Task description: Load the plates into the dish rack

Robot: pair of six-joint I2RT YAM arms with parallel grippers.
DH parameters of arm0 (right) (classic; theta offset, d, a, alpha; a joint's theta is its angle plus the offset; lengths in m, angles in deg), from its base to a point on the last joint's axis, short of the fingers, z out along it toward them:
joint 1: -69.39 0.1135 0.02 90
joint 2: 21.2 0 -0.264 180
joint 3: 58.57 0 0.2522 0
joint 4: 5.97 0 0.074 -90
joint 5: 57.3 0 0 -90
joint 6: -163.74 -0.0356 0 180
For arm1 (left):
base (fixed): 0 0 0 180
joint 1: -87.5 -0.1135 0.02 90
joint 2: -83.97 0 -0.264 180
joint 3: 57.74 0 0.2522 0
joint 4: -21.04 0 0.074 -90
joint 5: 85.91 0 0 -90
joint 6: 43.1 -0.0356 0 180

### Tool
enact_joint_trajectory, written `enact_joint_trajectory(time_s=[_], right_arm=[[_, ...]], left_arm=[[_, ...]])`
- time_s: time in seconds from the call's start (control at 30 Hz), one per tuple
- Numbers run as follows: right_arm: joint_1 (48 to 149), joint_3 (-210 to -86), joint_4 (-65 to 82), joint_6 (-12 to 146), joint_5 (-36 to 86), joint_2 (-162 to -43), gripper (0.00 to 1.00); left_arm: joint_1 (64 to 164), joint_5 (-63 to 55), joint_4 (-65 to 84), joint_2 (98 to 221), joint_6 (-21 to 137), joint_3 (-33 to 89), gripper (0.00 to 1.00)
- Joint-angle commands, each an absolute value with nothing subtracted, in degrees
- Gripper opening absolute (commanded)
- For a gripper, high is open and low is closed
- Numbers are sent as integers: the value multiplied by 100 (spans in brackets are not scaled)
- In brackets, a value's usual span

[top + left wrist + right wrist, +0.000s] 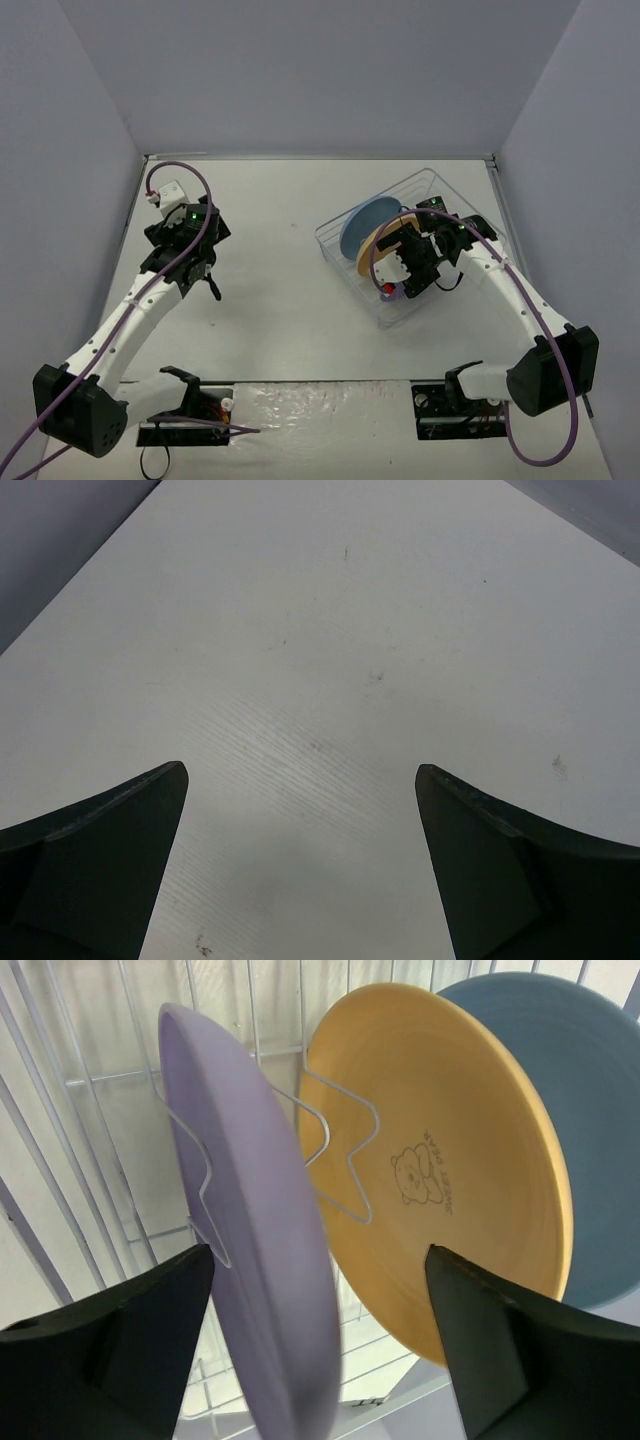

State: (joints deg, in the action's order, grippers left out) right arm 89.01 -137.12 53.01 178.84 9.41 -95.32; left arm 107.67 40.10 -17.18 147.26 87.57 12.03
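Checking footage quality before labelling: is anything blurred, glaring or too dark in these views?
Right wrist: the purple plate smears soft at its lower rim, while the orange plate and its bear print are sharp. Left wrist: the fingers are near-black against the bright table. Top external: the clear dish rack barely shows.

The left arm point(122, 325) and right arm point(514, 292) are built of white links with black joint housings, and a purple cable point(178, 164) loops along each. A small green light point(192, 213) glows on the left wrist, at upper left of the top view. The left hand point(300, 770) and right hand point(320, 1260) each have two dark, matte, wedge-shaped fingers point(90, 870).
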Motion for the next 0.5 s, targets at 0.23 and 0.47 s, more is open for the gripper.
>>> enact_joint_trajectory(time_s=[0.23,0.47], right_arm=[[8991,-14218,5490,17812,554,-8655,100],[9021,-15100,4577,16269,16,-8487,100]], left_arm=[[10728,4035,-1720,14207,8636,1227,97],[10728,3754,-1863,14045,8395,1320,97]])
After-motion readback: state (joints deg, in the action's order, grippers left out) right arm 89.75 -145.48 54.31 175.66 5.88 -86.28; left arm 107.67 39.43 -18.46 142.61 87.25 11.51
